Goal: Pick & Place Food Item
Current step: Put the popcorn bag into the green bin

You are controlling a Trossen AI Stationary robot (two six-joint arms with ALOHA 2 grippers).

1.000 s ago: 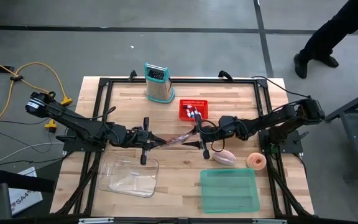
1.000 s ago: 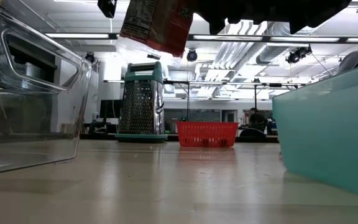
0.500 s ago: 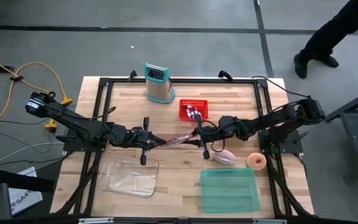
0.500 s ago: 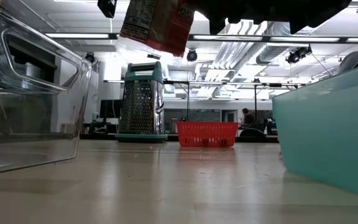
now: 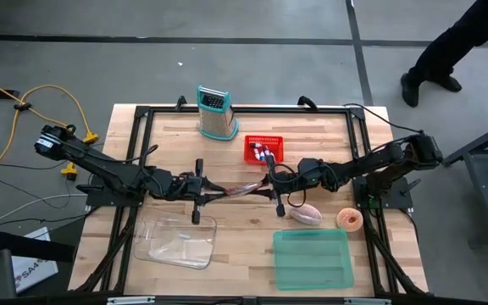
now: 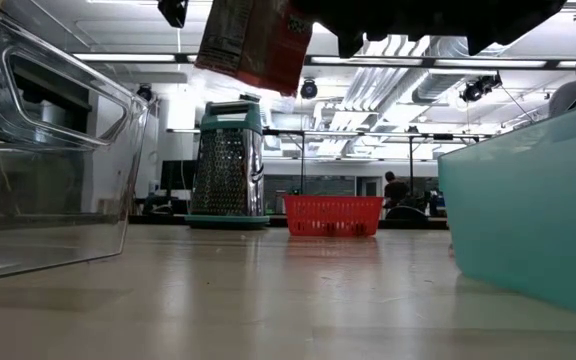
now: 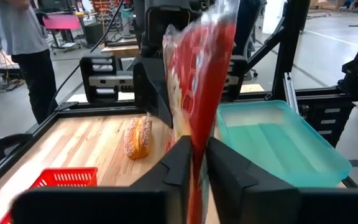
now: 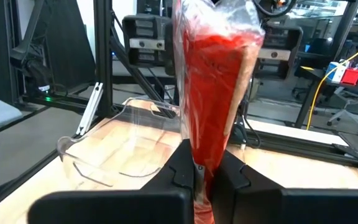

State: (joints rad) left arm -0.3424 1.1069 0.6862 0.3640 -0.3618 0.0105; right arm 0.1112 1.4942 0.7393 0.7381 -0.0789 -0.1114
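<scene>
The left gripper [image 5: 207,190] was starting to open on one end of the bag [image 5: 242,188], held in the air over mid-table; the right gripper [image 5: 269,187] was clamped tight on the other end. Picking looked done; placing remained, into the clear tray [image 5: 176,240] or the teal bin [image 5: 313,258], I judged. The bag was crinkly clear plastic, red inside.

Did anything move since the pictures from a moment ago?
Hardly anything. The red crinkly snack bag hanging between the left gripper and right gripper shifted very slightly in the low view. The right gripper has just closed on it above the table, and the left has begun to open; everything else stayed put.
</scene>
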